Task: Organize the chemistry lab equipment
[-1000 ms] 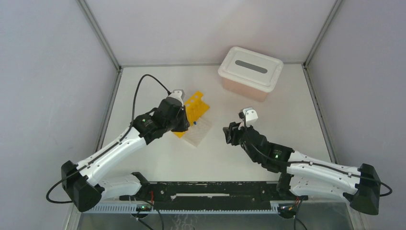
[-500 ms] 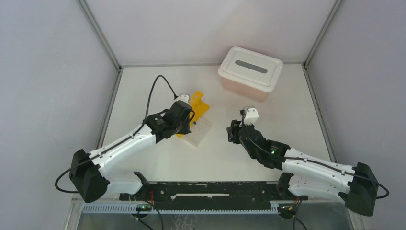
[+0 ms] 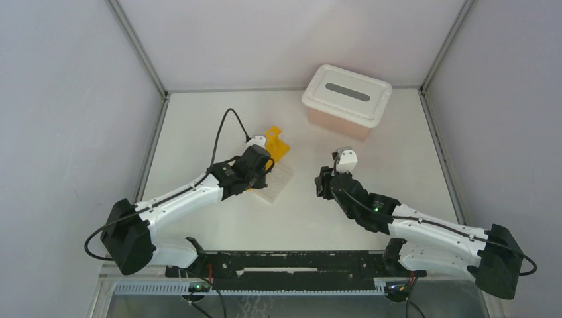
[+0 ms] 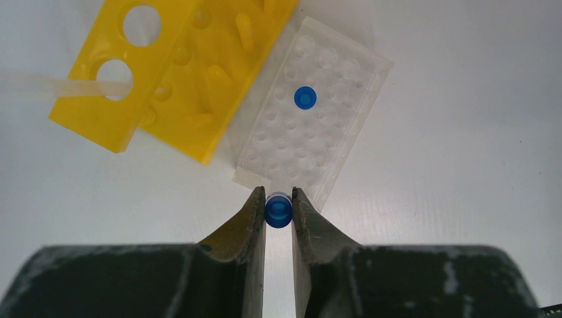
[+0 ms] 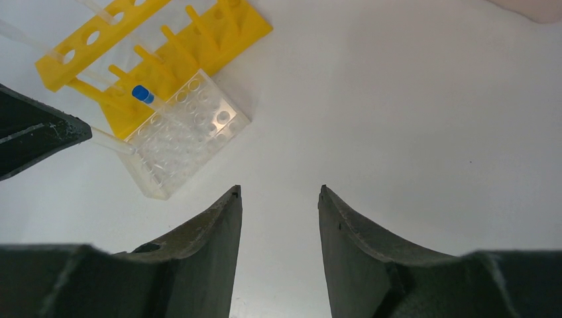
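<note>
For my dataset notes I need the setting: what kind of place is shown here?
Probably a walled robot test cell set up as a mock chemistry bench: plain grey walls around a white table, a yellow tube rack and a clear grid rack.

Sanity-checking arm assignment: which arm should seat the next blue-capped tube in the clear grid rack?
Left. The left gripper pinches a blue-capped tube right by the clear grid rack; the right gripper is open, empty, off to the side.
</note>
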Controlling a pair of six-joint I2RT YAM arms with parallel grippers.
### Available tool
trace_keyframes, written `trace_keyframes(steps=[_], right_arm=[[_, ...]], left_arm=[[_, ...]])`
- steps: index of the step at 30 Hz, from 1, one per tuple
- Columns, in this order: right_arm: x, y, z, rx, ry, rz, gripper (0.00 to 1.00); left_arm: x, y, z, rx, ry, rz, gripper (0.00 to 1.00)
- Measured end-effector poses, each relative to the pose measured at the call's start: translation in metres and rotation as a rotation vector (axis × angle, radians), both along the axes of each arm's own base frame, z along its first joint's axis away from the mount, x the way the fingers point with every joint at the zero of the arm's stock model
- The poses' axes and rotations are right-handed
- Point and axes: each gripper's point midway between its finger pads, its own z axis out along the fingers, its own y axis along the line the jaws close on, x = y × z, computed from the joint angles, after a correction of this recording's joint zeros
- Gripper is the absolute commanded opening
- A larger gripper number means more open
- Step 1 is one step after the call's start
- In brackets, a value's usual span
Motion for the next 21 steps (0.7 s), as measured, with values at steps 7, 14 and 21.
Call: trace_keyframes(steps=[7,14,21], right_arm=[[0.001,0.000,-0.001,0.004,0.006,0.002,0.53],[0.002,-0.001,-0.002,0.006,0.008,0.000,0.56],[0.003,-0.002,-0.003,0.003,0.011,-0.004,0.59]], left_arm=[[0.003,0.001,-0.009,0.008,-0.015,0.011,0.08],[0.008,0.001,-0.012,-0.002,-0.044,0.022,0.08],[0.012,-0.002,-0.009,-0.016,-0.062,0.025,0.08]])
